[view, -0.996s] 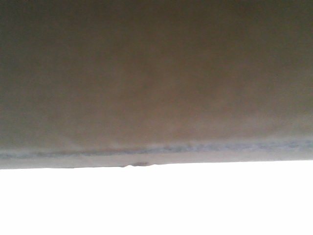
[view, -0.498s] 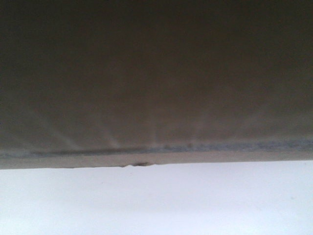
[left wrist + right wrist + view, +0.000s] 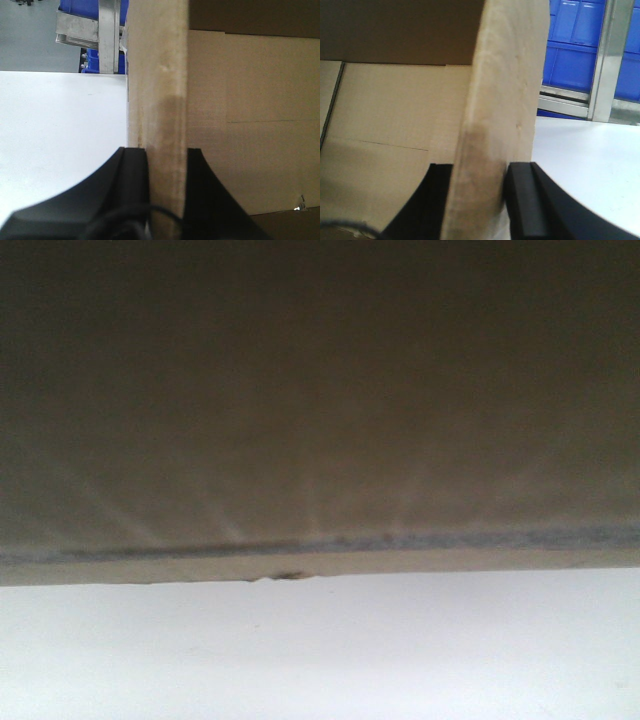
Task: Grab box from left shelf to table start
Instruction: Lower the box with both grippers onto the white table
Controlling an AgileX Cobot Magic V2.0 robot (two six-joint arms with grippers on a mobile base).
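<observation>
The box (image 3: 320, 410) fills most of the front view as a blurred brown wall. Its lower edge, with a small nick at the middle, meets the white bench (image 3: 320, 660). Neither arm shows in this view.

The wrist views look in from the box's two ends, and each shows a bare cardboard floor with flap seams. In the left wrist view, the left end effector (image 3: 167, 165) is closed on the box's upright wall, with one black finger (image 3: 132, 165) outside over the bench and the other inside. The right end effector (image 3: 480, 175) pinches the opposite wall in the same way.

Beyond the bench stand a metal shelf frame (image 3: 109, 35) and blue bins (image 3: 82, 6). The right wrist view shows more blue bins (image 3: 575, 45) behind a metal upright (image 3: 602, 60).
</observation>
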